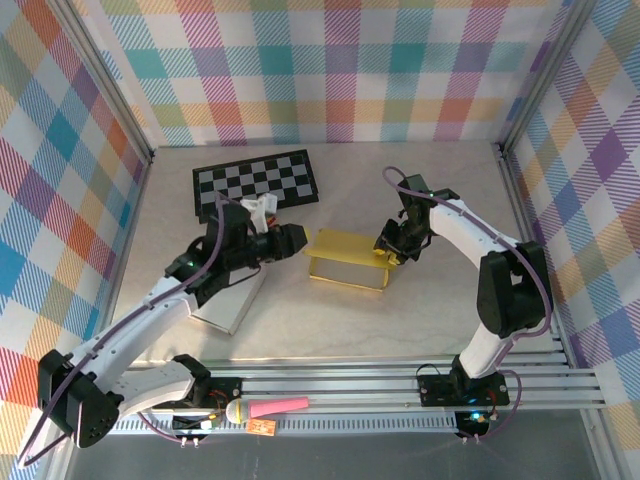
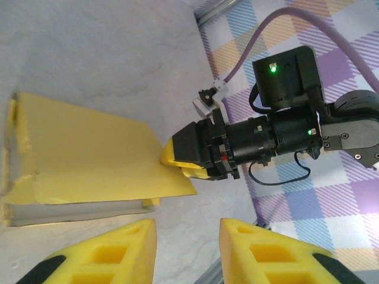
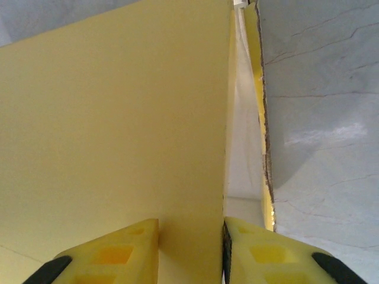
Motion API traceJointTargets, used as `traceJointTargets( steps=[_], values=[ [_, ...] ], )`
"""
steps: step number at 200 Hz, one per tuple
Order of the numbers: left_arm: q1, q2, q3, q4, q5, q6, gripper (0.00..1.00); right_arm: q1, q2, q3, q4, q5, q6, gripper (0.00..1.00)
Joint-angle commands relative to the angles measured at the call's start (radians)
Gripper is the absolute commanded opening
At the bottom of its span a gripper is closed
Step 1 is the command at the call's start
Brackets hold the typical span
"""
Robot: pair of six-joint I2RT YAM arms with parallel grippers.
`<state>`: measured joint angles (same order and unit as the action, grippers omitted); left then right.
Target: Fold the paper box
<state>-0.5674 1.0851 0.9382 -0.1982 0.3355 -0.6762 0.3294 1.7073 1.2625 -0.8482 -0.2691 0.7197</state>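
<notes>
The yellow paper box (image 1: 345, 255) stands partly folded mid-table. My right gripper (image 1: 388, 252) is at its right end. In the right wrist view its jaws (image 3: 190, 228) stand apart over the broad yellow flap (image 3: 118, 118), whose edge runs along the right finger (image 3: 260, 254). The left wrist view has that same gripper (image 2: 186, 163) at the flap's corner (image 2: 83, 154). My left gripper (image 1: 302, 240) hovers just left of the box, open (image 2: 188, 228), with bare table between its fingers.
A black-and-white checkered board (image 1: 255, 182) lies at the back left. A white flat box (image 1: 232, 305) sits under the left arm. Aluminium rails (image 1: 400, 385) run along the near edge, with a pink object (image 1: 280, 406) on them. Plaid walls enclose the table.
</notes>
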Motion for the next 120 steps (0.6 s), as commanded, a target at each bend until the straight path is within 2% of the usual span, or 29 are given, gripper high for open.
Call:
traceJointTargets(
  steps=[1, 21, 68, 120],
  values=[
    [0.069, 0.081, 0.08, -0.267, -0.001, 0.111, 0.31, 0.007, 0.023, 0.014, -0.049, 0.049, -0.07, 0.32],
    [0.101, 0.201, 0.14, -0.27, 0.091, 0.158, 0.31, 0.006, 0.031, 0.024, -0.057, 0.063, -0.1, 0.32],
    [0.104, 0.547, 0.304, -0.332, 0.185, 0.257, 0.33, 0.006, 0.036, 0.027, -0.059, 0.097, -0.162, 0.34],
    [0.088, 0.729, 0.333, -0.262, 0.214, 0.274, 0.4, 0.006, 0.054, 0.027, -0.057, 0.107, -0.182, 0.34]
  ],
)
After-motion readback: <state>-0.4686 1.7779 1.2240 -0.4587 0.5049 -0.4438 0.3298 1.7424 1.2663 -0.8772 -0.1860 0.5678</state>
